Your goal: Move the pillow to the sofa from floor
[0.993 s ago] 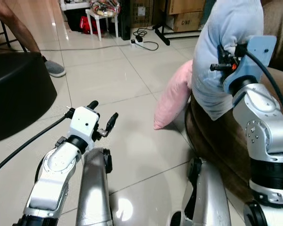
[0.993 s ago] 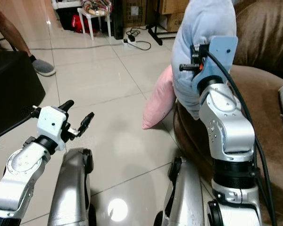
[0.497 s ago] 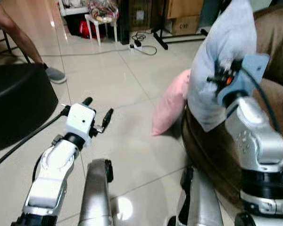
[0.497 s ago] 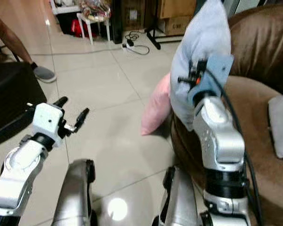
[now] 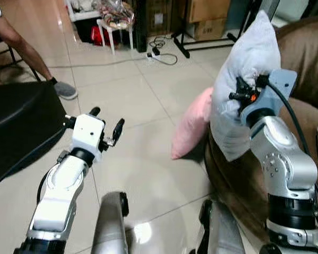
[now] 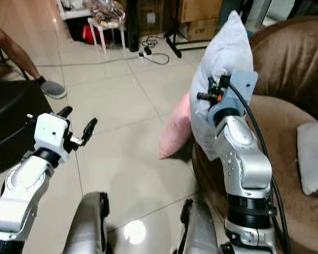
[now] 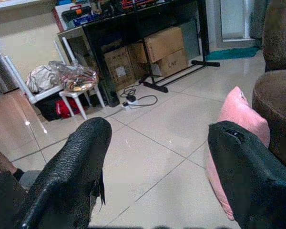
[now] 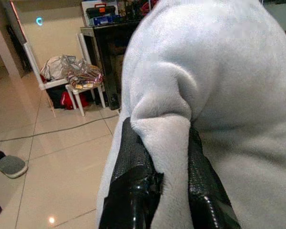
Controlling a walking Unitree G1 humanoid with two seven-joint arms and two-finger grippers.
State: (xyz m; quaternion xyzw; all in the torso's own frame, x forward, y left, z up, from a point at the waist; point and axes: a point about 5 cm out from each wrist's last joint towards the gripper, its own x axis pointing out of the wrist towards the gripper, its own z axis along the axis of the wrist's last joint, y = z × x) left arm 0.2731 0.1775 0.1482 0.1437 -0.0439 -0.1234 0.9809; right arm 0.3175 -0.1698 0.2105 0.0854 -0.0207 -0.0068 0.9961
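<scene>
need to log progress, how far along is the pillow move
Done: the light blue pillow is off the floor, pinched in a fold by the right gripper and held up beside the brown sofa.
In hand: lifting it beside the seat.
Left: setting it down and letting go. A pink pillow leans on the floor against the sofa, and the left gripper is open and holds nothing.

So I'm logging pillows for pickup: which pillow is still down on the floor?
The pink pillow, leaning against the sofa's base on the tiles. The pale blue pillow is held up in the right pincer, and a third, light pillow lies on the sofa seat.
</scene>
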